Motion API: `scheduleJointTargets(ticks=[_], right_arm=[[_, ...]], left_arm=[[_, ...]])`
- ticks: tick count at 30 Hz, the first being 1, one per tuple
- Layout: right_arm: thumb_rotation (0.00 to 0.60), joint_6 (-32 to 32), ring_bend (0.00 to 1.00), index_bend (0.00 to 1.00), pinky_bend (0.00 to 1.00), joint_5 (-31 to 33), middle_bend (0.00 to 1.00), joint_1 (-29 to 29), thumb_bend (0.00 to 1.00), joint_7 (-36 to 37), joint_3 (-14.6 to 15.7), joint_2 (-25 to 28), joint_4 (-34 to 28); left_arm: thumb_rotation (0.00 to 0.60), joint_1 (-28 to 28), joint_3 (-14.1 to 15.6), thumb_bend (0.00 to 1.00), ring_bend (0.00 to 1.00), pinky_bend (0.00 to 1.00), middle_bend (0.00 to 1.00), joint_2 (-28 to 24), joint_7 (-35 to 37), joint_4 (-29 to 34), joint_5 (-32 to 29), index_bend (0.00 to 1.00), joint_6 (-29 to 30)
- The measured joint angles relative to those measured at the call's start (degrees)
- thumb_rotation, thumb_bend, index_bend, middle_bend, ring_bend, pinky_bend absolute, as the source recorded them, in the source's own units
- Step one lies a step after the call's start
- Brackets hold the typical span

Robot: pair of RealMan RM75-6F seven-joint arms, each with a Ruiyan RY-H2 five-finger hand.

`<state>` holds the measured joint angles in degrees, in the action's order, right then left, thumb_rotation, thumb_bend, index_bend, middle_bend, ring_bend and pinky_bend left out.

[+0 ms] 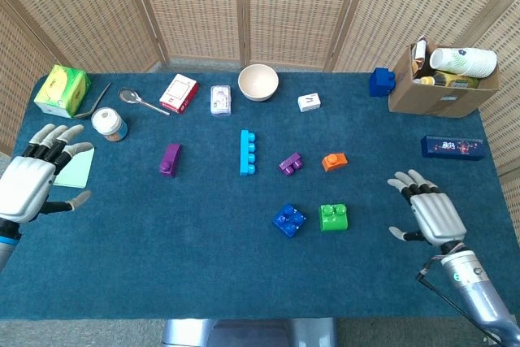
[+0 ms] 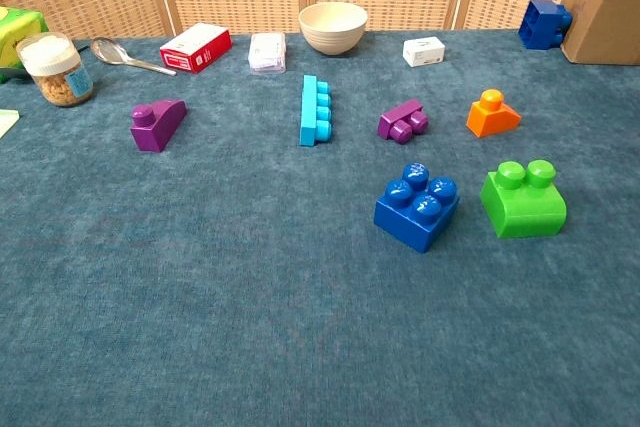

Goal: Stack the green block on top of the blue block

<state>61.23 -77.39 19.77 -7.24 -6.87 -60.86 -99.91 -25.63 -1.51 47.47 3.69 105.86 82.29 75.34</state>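
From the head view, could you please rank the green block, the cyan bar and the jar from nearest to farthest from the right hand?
Measured from the right hand, low on the right side:
1. Green block, just to its left, beside the blue block.
2. Cyan bar, mid-table, further back.
3. Jar, far left, near the left hand.
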Motion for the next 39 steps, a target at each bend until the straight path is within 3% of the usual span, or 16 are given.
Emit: scheduleJointTargets(ticks=[14, 39], right_arm=[[0.473, -1.8, 0.00, 0.14, 0.19, 6.3, 0.11, 3.2, 0.18, -10.6, 0.8, -5.6, -1.9], [0.472, -4.9, 0.00, 0.16, 0.19, 13.0, 0.09, 8.7, 0.18, -15.8, 1.6, -14.4, 2.4]], left_arm=[[0.539, 1.4, -2.3, 0.31, 0.00, 0.00, 0.08, 1.4, 2.9, -2.7, 1.2, 0.24, 0.3], [0.542, 3.7, -2.5, 0.31, 0.00, 0.00, 0.07, 2.2, 6.3, -5.3, 3.2, 0.24, -1.1]])
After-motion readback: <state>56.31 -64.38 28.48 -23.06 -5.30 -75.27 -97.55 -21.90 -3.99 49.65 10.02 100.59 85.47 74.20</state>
